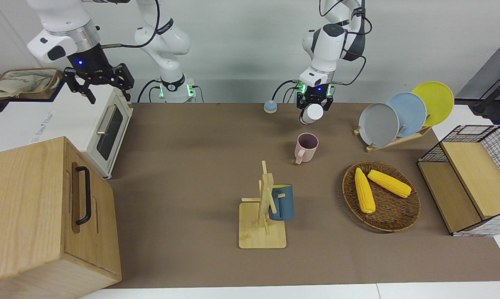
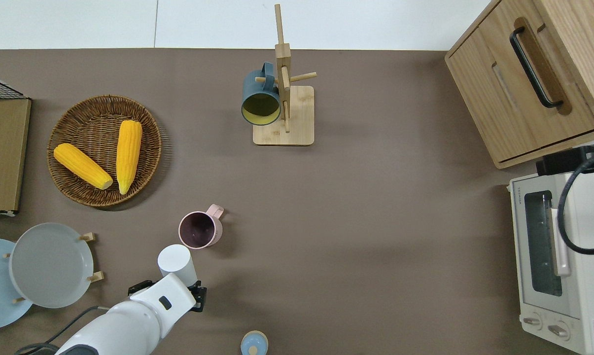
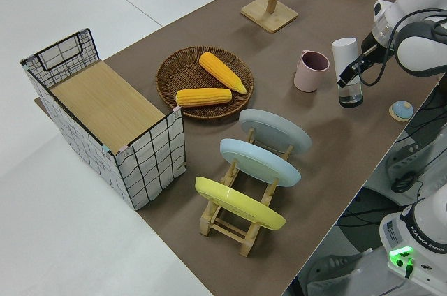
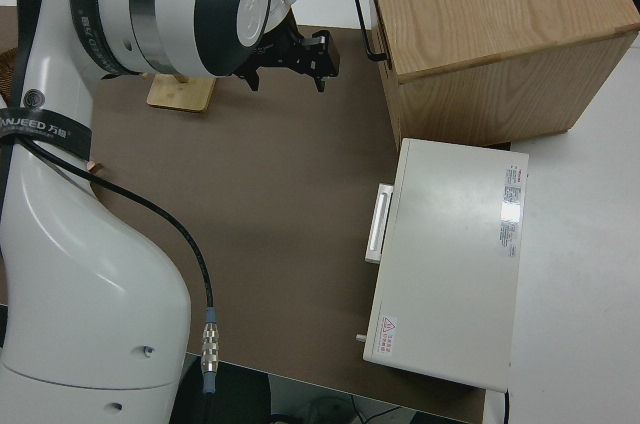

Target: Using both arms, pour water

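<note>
My left gripper [image 1: 315, 103] is shut on a white bottle [image 1: 311, 113], which it holds nearly upright, low over the brown mat. The bottle [image 2: 176, 258] is just nearer to the robots than the pink mug [image 2: 198, 230], close to its rim but apart from it. In the left side view the bottle [image 3: 345, 63] has a clear lower part, and the mug [image 3: 311, 70] stands beside it. My right gripper [image 1: 100, 84] is open and empty, up in the air over the white toaster oven [image 1: 105, 124].
A wooden mug rack [image 1: 262, 216] with a blue mug [image 1: 282, 202], a wicker basket [image 1: 393, 222] with two corn cobs, a plate rack [image 1: 393, 141] with three plates, a wire basket [image 1: 492, 137], a wooden cabinet [image 1: 38, 216] and a small blue knob [image 1: 269, 106] stand around the mat.
</note>
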